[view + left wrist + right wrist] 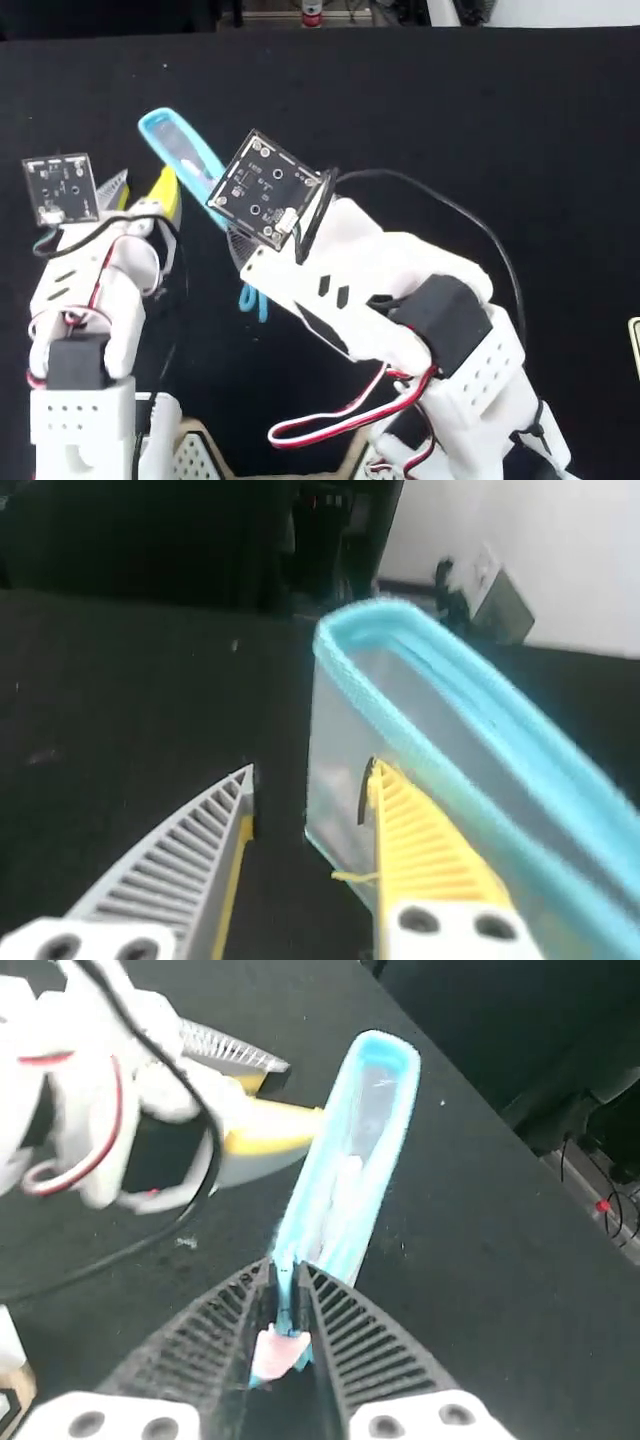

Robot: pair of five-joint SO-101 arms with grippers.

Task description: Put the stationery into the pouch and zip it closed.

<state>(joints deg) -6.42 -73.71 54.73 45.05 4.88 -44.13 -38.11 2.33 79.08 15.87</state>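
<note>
The pouch (pixel 185 150) is clear with a light blue zip edge and stands on its long side above the black table. My right gripper (pixel 285 1270) is shut on its near end, with a pink bit showing between the black fingers. White stationery (pixel 345 1185) shows faintly through the pouch (pixel 365 1130). My left gripper (pixel 310 775) is open beside the pouch (pixel 470 730). Its yellow finger (pixel 420 850) lies against the clear side wall, and its grey finger (pixel 190 860) stands apart over the table. A blue strap (pixel 252 300) hangs below the right gripper (pixel 240 250).
The black table (pixel 480 120) spreads wide to the right and behind the pouch. A pale object (pixel 634 345) sits at the right edge. Both arms' bodies and cables crowd the near side. A wall and dark equipment (pixel 495 600) stand beyond the table.
</note>
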